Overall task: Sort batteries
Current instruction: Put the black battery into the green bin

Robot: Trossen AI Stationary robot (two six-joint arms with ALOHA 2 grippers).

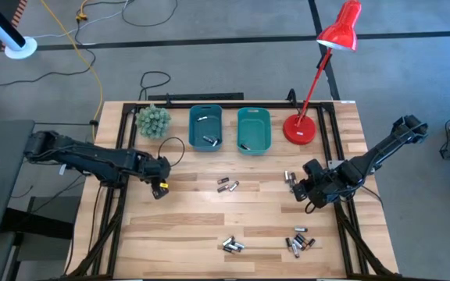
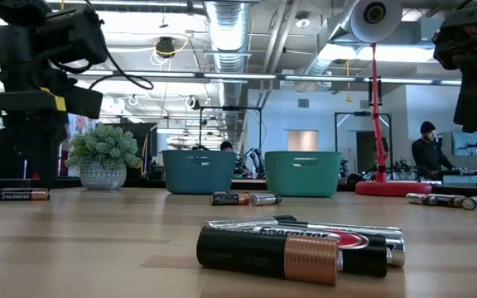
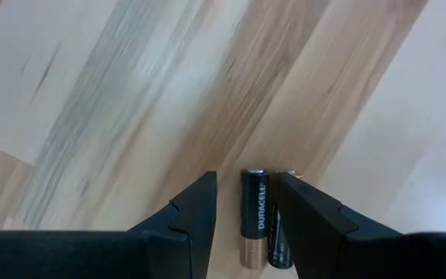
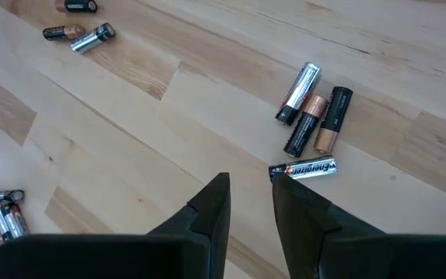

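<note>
Two teal bins (image 1: 206,127), batteries (image 1: 210,140) inside

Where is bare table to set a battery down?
Bare wood lies between the left gripper and the centre batteries, and along the front left edge. The front right batteries and those by the right gripper crowd that side.

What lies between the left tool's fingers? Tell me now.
A black-and-copper Duracell and a darker cell, side by side, shown in the left wrist view between the left tool's open fingers. The right tool hovers apart.
</note>
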